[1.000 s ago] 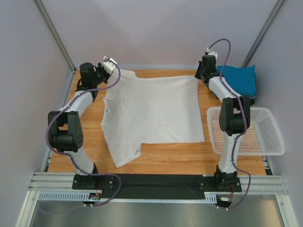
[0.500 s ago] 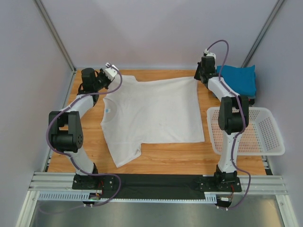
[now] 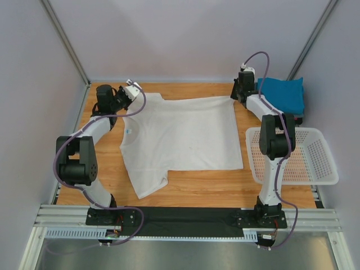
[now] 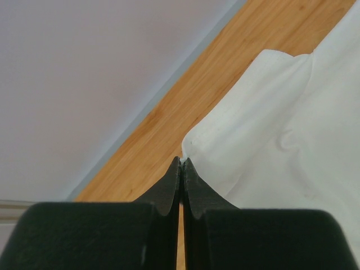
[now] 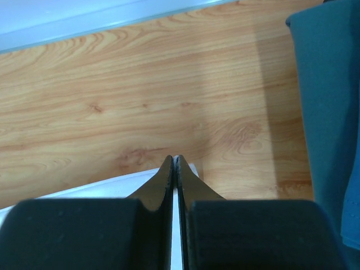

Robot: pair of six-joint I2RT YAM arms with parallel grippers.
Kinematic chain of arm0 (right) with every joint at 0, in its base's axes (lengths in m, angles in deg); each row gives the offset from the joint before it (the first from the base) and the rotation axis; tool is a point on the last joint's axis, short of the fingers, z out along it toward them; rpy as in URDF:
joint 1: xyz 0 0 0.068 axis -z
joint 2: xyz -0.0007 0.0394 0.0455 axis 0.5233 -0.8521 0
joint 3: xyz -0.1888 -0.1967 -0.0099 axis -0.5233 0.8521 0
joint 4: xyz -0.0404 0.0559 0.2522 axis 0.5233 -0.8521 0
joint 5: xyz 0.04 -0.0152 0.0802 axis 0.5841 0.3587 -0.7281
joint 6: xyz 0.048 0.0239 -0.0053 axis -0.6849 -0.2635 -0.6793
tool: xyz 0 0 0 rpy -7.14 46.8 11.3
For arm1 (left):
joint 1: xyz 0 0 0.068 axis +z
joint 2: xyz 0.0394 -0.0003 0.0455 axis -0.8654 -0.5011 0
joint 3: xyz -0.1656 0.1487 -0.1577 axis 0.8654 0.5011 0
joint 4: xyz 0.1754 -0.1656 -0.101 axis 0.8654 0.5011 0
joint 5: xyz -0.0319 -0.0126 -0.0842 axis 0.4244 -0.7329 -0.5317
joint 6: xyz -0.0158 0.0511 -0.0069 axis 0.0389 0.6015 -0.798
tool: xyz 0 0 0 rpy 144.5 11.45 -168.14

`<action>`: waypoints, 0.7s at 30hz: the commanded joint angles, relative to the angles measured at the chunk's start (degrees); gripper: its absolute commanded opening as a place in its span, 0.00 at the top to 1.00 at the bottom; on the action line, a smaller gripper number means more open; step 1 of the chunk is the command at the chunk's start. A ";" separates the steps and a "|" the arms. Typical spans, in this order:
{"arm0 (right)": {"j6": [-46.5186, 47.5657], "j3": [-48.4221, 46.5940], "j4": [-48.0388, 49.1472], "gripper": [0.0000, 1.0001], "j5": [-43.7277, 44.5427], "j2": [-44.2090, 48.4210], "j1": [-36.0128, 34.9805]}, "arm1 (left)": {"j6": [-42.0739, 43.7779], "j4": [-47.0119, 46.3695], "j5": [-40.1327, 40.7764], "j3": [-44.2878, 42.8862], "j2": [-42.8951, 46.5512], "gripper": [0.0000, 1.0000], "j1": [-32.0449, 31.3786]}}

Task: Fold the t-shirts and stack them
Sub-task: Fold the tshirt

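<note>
The white t-shirt (image 3: 185,135) is spread out over the wooden table (image 3: 214,185), its far edge held up by both grippers, collar towards the left and one sleeve towards the near edge. The left gripper (image 4: 181,162) has its jaws pressed together on the far-left sleeve edge, and the right gripper (image 5: 173,158) likewise pinches the far-right hem corner. A folded teal t-shirt (image 3: 284,93) sits at the far right corner, just beyond the white mesh basket (image 3: 329,174).

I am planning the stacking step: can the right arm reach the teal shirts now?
Probably yes in distance: the teal t-shirts lie just beside the right tool, nothing between. But that tool is shut on a corner of the white t-shirt.
</note>
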 commanded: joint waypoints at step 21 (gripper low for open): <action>0.30 10.84 1.45 1.00 4.91 9.37 0.20 | 15.04 5.30 -3.82 7.85 9.87 1.00 -1.02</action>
